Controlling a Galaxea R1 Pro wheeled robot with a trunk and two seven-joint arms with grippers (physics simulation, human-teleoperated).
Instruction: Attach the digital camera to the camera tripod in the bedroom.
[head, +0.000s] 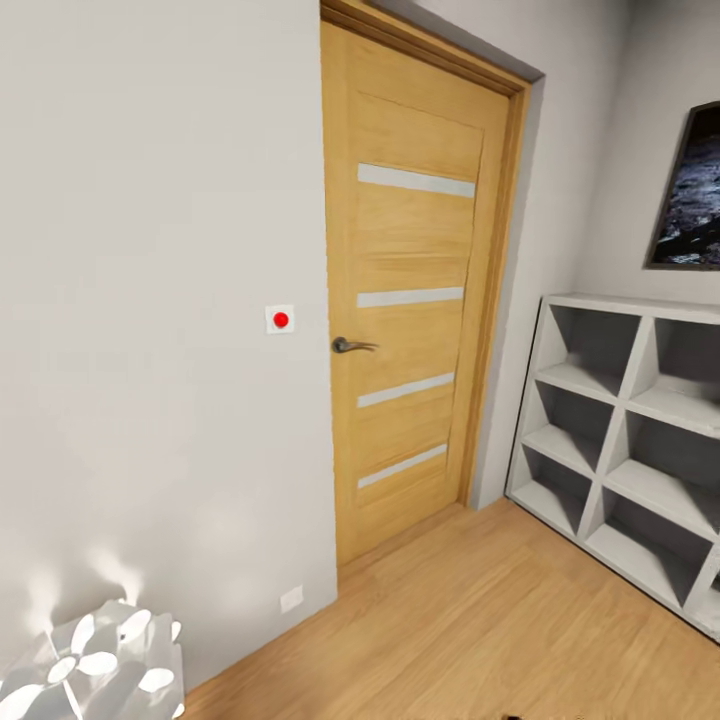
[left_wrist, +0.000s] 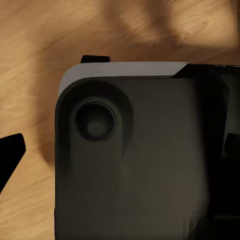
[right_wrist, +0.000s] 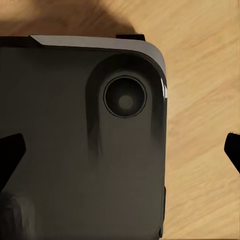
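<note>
Dark grey panels of the robot's own base (left_wrist: 150, 165) sit close under both wrist cameras, over light wood floor (right_wrist: 200, 150). Black fingertips of the right gripper (right_wrist: 120, 150) show at opposite picture edges, so its jaws stand apart and empty; both tips of the left gripper (left_wrist: 10, 155) show, so its jaws stand apart too. Ahead stands a closed wooden door (head: 415, 300): a red wall button (head: 280, 319) just beside its handle, white cubby shelves (head: 625, 450) farther off on the opposite side. No camera or tripod appears, so finding, grasping and mounting all seem left.
</note>
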